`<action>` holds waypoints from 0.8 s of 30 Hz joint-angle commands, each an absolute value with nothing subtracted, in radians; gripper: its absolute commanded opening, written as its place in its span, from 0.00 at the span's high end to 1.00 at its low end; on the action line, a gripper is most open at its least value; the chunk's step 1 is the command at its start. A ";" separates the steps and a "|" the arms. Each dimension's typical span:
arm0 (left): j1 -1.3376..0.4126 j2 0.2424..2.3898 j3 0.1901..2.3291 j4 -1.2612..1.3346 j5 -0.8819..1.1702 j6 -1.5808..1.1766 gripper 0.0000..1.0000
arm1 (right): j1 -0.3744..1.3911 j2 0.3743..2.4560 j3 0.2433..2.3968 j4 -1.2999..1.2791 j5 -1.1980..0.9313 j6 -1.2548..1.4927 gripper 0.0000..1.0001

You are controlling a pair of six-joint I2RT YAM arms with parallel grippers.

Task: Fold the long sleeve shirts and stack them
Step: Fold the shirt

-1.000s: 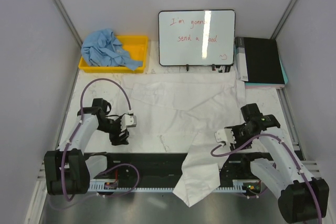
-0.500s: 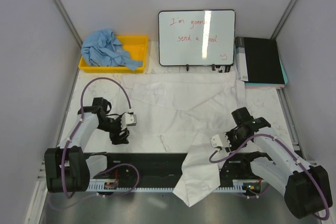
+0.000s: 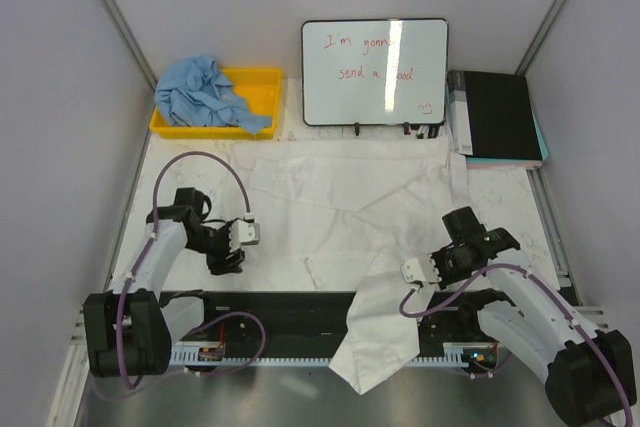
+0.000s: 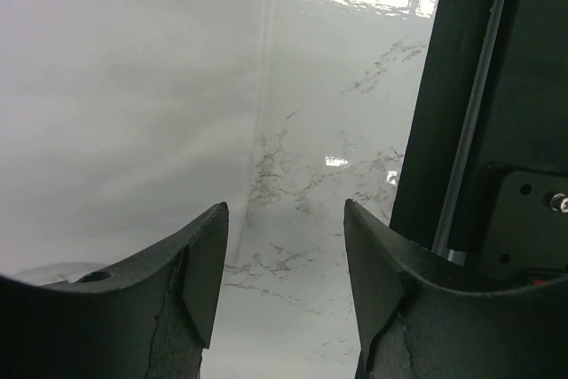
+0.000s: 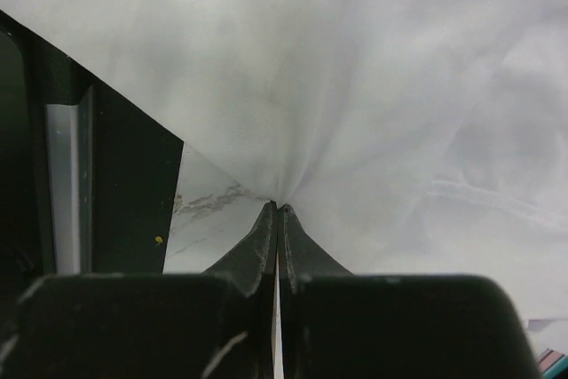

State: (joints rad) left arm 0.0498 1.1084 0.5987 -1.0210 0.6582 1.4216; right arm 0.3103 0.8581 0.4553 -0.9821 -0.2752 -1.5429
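At the near edge of the worktop (image 3: pixel 285 272), a sleeve of the white long sleeve shirt (image 3: pixel 340 207) is draped over the black base rail (image 3: pixel 280 309) and hangs off the front. Beside that sleeve, a change is seen at the right gripper (image 3: pixel 404 269): a second ago its fingers were apart and set further right, and now they are pressed together on a pinch of the white cloth, which is gathered into radiating creases at the fingertips in the right wrist view (image 5: pixel 277 210). From this it is judged that a hold for folding has been taken and that the sleeve or side can next be carried over the body of the shirt; no fold has yet been made.

The left gripper (image 3: pixel 228 257) has hardly been moved. Its fingers are held apart over bare marble just beside the shirt's left edge, with nothing between them.

Further back, the shirt's body is spread flat but wrinkled across the middle of the white, grey-veined surface. Beyond it, the light blue long sleeve shirt (image 3: pixel 200 92) is left crumpled in and over the yellow bin (image 3: pixel 262 82) at the far left, so stacking is judged to be some way off. A whiteboard (image 3: pixel 375 72) with red writing is stood at the far centre, and a black binder (image 3: pixel 495 117) is laid at the far right. Plain pale walls enclose the cell on three sides.
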 commanded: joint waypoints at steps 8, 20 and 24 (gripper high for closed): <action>0.046 1.040 0.548 -0.969 0.609 1.686 0.53 | 0.314 0.933 0.586 -1.043 -0.308 -1.430 1.00; 0.012 1.045 0.491 -0.827 0.572 1.696 0.58 | 0.314 0.931 0.603 -1.054 -0.288 -1.394 1.00; -0.021 1.058 0.466 -0.799 0.551 1.712 0.57 | 0.314 0.940 0.603 -1.052 -0.288 -1.387 1.00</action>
State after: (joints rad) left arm 0.0013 1.0519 0.4904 -0.8513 0.5663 1.6432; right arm 0.3103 0.9363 0.5640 -1.0332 -0.2794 -1.4055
